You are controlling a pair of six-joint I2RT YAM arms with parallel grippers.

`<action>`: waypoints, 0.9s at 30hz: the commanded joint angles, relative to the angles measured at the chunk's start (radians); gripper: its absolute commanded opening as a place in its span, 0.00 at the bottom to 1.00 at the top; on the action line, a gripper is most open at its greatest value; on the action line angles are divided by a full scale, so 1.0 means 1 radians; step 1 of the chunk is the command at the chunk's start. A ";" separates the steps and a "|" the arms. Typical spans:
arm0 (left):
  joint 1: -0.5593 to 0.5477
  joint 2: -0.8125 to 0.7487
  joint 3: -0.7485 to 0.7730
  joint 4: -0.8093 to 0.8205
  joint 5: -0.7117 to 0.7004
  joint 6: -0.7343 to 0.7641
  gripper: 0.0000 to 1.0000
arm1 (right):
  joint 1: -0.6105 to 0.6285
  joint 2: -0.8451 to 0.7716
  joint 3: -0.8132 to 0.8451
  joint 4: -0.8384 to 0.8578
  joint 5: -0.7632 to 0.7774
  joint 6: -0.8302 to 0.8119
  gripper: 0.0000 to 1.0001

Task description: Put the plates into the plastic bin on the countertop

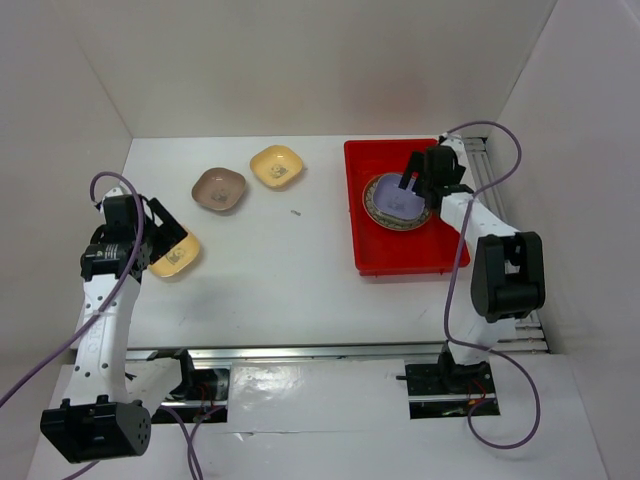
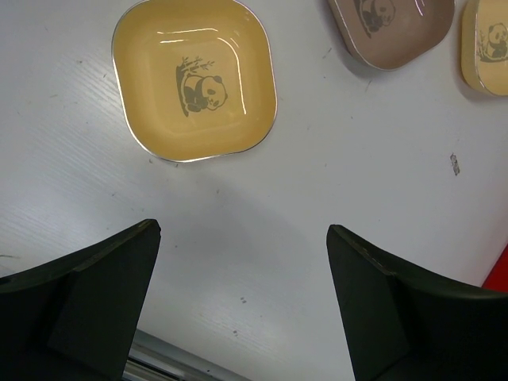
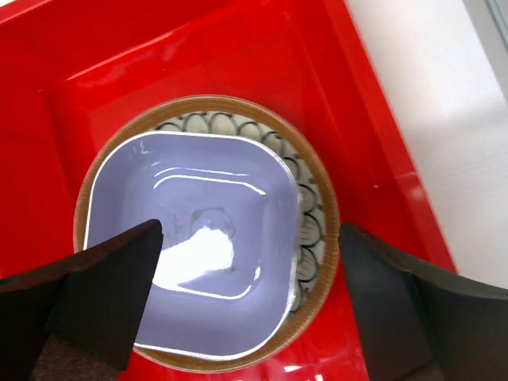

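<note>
Right claw (image 3: 248,246) is released - both black fingers are spread wide and pointing down, with nothing pinched between them. Directly under it is a lavender dish (image 3: 214,198), a glossy rounded square with a bright glare spot in its middle. It sits on the big round plate (image 3: 309,230), which has a brown rim and a scale-like pattern. Both of those are inside the red plastic bin (image 3: 159,71), a shiny shallow tray with low walls. In the top view the bin lies toward 2 o'clock on the white countertop (image 1: 290,280). The right arm comes up from its base at 5 o'clock, bends at the elbow and turns its wrist toward 10 o'clock over the bin.

Left claw (image 2: 242,238) is wide open too and holds nothing - it hangs over bare table. A yellow dish (image 2: 194,79) with a panda print and a thin silvery edge lies at 11 o'clock from it in the wrist view, apart from both fingers. A brown-pink dish (image 2: 393,28) is up at 1 o'clock, with a second yellow dish (image 2: 488,44) just beside that one. All three are smooth rounded squares lying flat on the matte countertop. The left arm leans up from its base at 7 o'clock and stands at the table's left side.
</note>
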 commanded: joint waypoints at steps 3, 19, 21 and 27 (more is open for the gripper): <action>0.006 -0.007 0.003 0.030 0.013 0.014 1.00 | 0.128 -0.079 0.050 0.101 0.015 -0.028 1.00; 0.006 0.003 -0.027 0.101 0.136 0.063 1.00 | 0.408 0.411 0.557 0.213 -0.292 -0.226 1.00; 0.006 0.003 -0.036 0.114 0.183 0.072 1.00 | 0.408 0.465 0.577 0.270 -0.292 -0.247 1.00; 0.006 -0.030 -0.046 0.139 0.214 0.091 1.00 | 0.418 0.635 0.718 0.342 -0.245 -0.238 1.00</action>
